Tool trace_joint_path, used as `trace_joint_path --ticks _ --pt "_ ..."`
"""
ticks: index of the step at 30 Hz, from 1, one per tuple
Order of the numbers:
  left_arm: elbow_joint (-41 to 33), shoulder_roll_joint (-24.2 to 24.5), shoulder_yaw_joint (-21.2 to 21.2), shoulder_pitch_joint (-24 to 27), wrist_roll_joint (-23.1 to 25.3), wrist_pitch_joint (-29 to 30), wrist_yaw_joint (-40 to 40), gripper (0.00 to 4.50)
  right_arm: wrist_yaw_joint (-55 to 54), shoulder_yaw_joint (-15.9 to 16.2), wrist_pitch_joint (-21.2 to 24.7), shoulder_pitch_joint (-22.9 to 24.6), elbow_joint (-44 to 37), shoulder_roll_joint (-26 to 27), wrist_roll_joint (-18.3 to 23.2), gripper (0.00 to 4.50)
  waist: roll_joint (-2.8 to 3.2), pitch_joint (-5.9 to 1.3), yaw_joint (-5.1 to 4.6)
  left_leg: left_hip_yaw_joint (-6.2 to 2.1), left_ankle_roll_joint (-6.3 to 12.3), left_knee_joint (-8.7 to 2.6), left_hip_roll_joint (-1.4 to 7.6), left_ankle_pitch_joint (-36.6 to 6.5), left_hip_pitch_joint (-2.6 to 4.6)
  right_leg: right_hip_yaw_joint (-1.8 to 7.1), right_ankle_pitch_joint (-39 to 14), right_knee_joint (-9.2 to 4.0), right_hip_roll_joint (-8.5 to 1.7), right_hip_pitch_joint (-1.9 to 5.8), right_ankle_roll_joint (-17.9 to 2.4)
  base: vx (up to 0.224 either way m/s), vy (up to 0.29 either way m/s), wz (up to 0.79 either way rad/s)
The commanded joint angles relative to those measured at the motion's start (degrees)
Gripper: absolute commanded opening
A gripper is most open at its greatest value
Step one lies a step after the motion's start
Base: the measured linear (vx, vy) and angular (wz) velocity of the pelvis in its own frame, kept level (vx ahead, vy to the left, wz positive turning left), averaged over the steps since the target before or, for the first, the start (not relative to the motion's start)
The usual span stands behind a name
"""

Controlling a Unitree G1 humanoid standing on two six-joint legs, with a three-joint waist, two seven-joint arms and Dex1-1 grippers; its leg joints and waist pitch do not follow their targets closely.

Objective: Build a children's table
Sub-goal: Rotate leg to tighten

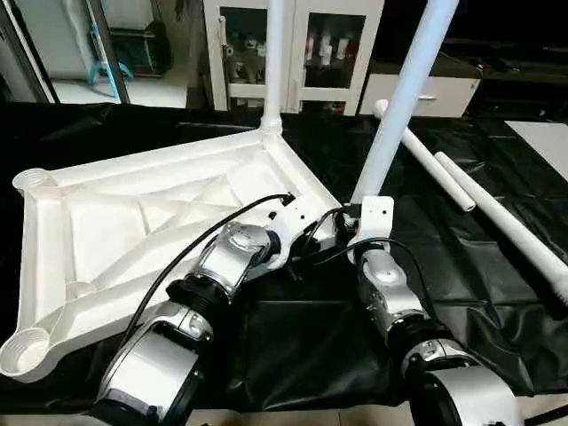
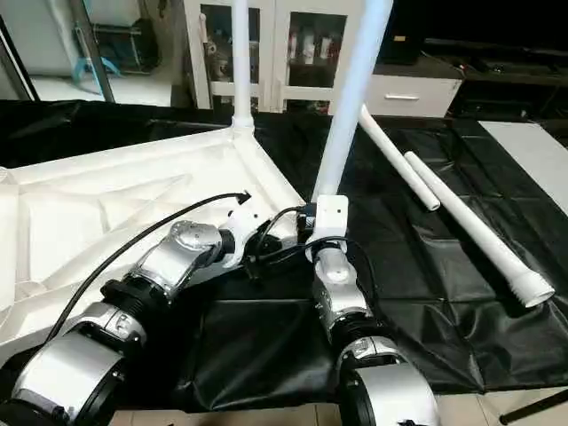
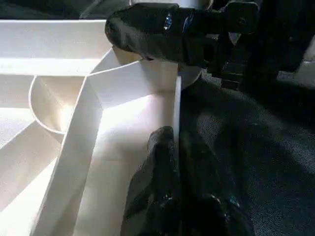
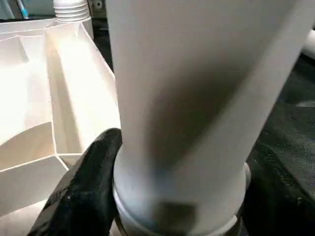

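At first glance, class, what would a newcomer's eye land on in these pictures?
The upturned white table top lies on black sheeting, one leg upright in its far corner. Beside its near corner the right gripper holds a second, leaning leg; two spare legs lie to the right.

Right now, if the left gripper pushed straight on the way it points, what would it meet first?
Probably the right gripper's black finger, which crosses close ahead of the left gripper, shut on the white plastic tabletop's rim wall. How far ahead it lies is hard to judge.
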Motion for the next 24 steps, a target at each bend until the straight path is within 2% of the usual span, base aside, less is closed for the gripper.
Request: trace_joint_path --ticks 1,3,6,7,8,9,10,11,12,13,14,15,16,17,18,19,22,24 --pt "2.7 0.2 2.0 2.2 -0.9 -1.8 3.7 0.0 -1.6 1.7 0.6 0.4 1.6 0.0 -3.0 2.74 -0.59 -2.11 -0.25 0.06 1.29 -4.4 0.79 -18.7 -0.02 1.8 -20.7 -4.94 -2.5 1.51 -6.9 0.0 0.0 0.0" --pt "2.5 1.0 1.0 2.6 0.1 -3.0 2.2 0.0 -0.4 2.0 -0.5 1.4 -0.7 -0.5 -3.1 3.3 -0.56 -2.12 -0.25 0.04 1.11 -4.44 0.78 -18.9 -0.06 1.8 -21.4 -5.1 -2.51 1.54 -6.4 0.0 0.0 0.0" --pt "1.4 1.8 0.8 3.1 0.1 -2.7 0.9 0.0 1.5 0.6 0.4 3.8 -6.6 -1.3 -1.1 3.47 -0.73 -2.24 0.09 0.2 1.61 -4.3 0.87 -17.0 0.01 1.97 -19.0 -4.89 -2.53 1.57 -6.5 0.0 0.0 0.0" --pt "1.2 1.9 0.7 3.2 0.1 -2.8 0.5 0.0 2.0 0.7 1.1 4.4 -8.1 -1.5 -1.0 3.54 -0.74 -2.24 -0.06 0.08 1.82 -4.38 0.86 -15.7 -0.45 1.95 -17.3 -4.58 -2.49 1.98 -6.7 0.0 0.0 0.0" --pt "1.0 2.4 0.5 3.3 0.2 -3.1 -0.2 0.0 2.7 1.2 3.0 6.1 -12.1 -2.4 -1.2 3.77 -0.56 -2.05 -0.13 0.03 1.84 -4.57 0.82 -15.7 -0.65 1.79 -18.0 -4.79 -2.29 2.08 -6.4 0.0 0.0 0.0" --pt "0.9 2.6 0.4 3.4 0.2 -3.2 -0.5 0.0 3.0 1.6 4.0 7.1 -14.1 -2.8 -1.5 3.77 -0.6 -2.05 -0.05 0.07 1.75 -4.52 0.87 -15.9 -0.45 1.82 -18.5 -4.92 -2.32 1.96 -6.1 0.0 0.0 0.0" --pt "0.4 3.1 0.0 3.8 0.3 -4.0 -1.6 0.0 5.3 2.2 4.8 8.9 -17.8 -3.8 -1.2 3.77 -0.34 -2.11 -0.07 -0.01 1.57 -4.57 0.91 -16.2 -0.38 1.89 -18.5 -4.89 -2.35 1.98 -6.2 0.0 0.0 0.0" --pt "0.2 3.4 -0.4 4.0 0.4 -4.7 -2.4 0.0 6.9 2.5 5.2 10.1 -20.1 -4.4 -0.9 3.77 -0.61 -2.11 -0.04 -0.01 1.61 -4.53 0.92 -16.5 -0.48 1.89 -18.8 -4.93 -2.36 2.04 -5.9 0.0 0.0 0.0" --pt "0.2 3.4 -0.4 4.0 0.4 -4.7 -2.4 0.0 6.9 2.5 5.2 10.1 -20.1 -4.4 -0.9 3.77 -0.61 -2.17 0.04 -0.03 1.74 -4.53 0.92 -16.2 -0.49 1.91 -18.5 -4.92 -2.39 2.14 -5.9 0.0 0.0 0.0" --pt "-0.6 4.1 -0.7 4.5 0.5 -5.0 -3.4 0.0 9.8 2.3 8.1 12.7 -25.1 -5.1 1.5 3.77 -0.21 -2.17 -0.04 -0.02 1.71 -4.51 0.95 -15.8 -0.52 1.98 -17.8 -4.79 -2.45 2.0 -6.5 0.0 0.0 0.0" --pt "-0.9 4.4 -0.9 4.8 0.6 -5.3 -4.0 0.0 11.4 2.5 9.2 13.9 -27.2 -5.6 2.2 3.77 -0.41 -2.06 0.05 0.06 1.99 -4.51 0.94 -15.7 -0.57 2.0 -17.2 -4.99 -2.3 2.16 -6.2 0.0 0.0 0.0" --pt "-2.1 5.3 -1.2 5.6 0.5 -6.5 -5.7 0.0 16.0 3.6 12.5 17.8 -33.9 -7.3 4.0 3.77 -0.48 -2.06 0.16 -0.01 2.41 -4.52 0.98 -15.1 -0.53 2.01 -15.7 -4.79 -2.19 2.3 -6.4 0.0 0.0 0.0" --pt "-3.4 6.8 -1.5 6.6 0.4 -8.2 -7.7 0.0 23.4 6.8 16.0 24.1 -42.7 -11.1 5.4 3.77 -0.2 -2.02 0.57 -0.06 3.31 -4.42 1.08 -14.2 -0.48 2.06 -13.2 -4.72 -2.11 2.61 -6.4 0.0 0.0 0.0" --pt "-3.5 7.1 -1.6 6.7 0.5 -8.7 -8.0 0.0 24.2 7.2 16.3 24.9 -43.8 -11.6 5.5 3.77 -0.12 -1.84 0.77 -0.11 3.69 -4.53 1.32 -14.4 -0.6 2.14 -12.4 -4.77 -2.23 2.68 -6.3 0.0 0.0 0.0" --pt "-3.6 7.9 -1.8 7.1 0.5 -10.3 -9.0 0.0 26.2 7.9 17.4 27.5 -46.7 -13.2 6.2 3.77 0.09 -1.86 0.71 -0.14 3.72 -4.58 1.18 -14.7 -0.68 2.12 -12.8 -4.77 -2.18 2.77 -6.3 0.0 0.0 0.0" --pt "-3.7 8.4 -1.9 7.4 0.4 -11.2 -9.9 0.0 27.3 7.8 18.3 29.2 -48.5 -14.2 7.0 3.77 0.16 -2.26 0.59 -0.1 3.1 -4.4 1.09 -14.2 -0.59 2.1 -12.5 -4.56 -2.3 2.73 -6.9 0.0 0.0 0.0" --pt "-4.0 9.2 -1.7 7.8 0.2 -10.6 -10.9 0.0 29.2 7.2 19.3 32.2 -51.5 -16.1 8.0 3.77 0.12 -2.07 -0.02 -0.01 2.61 -4.41 1.06 -14.8 -0.7 2.03 -13.2 -4.6 -2.27 2.54 -8.3 0.0 0.0 0.0" --pt "-3.1 9.0 -1.3 7.1 0.5 -9.8 -9.0 0.0 29.4 6.2 20.1 32.8 -52.4 -16.5 8.5 3.77 -0.11 -1.94 -0.03 0.05 2.54 -4.43 1.06 -15.5 -0.64 2.04 -15.4 -4.83 -2.33 2.43 -8.1 0.0 0.0 0.0"
